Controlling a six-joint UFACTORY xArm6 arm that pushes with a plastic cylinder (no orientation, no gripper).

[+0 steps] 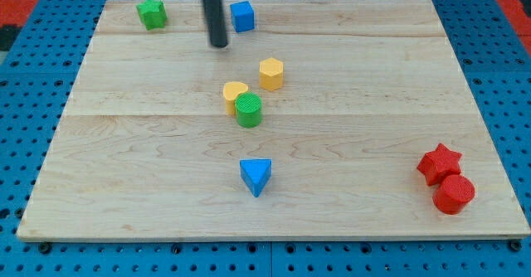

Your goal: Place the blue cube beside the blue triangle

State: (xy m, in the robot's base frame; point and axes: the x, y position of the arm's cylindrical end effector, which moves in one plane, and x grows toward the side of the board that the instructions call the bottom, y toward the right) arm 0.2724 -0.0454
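Observation:
The blue cube (pixel 241 16) sits near the view's top edge of the wooden board, a little left of centre. The blue triangle (pixel 256 176) lies low on the board, near the middle. My tip (pixel 219 44) is at the end of the dark rod coming down from the view's top. It stands just below and to the left of the blue cube, a small gap apart from it. The triangle is far below the tip.
A yellow hexagon (pixel 271 73), a yellow heart-shaped block (pixel 234 94) and a green cylinder (pixel 248 110) lie between cube and triangle. A green star-like block (pixel 152 13) is at top left. A red star (pixel 439 162) and red cylinder (pixel 454 193) sit at bottom right.

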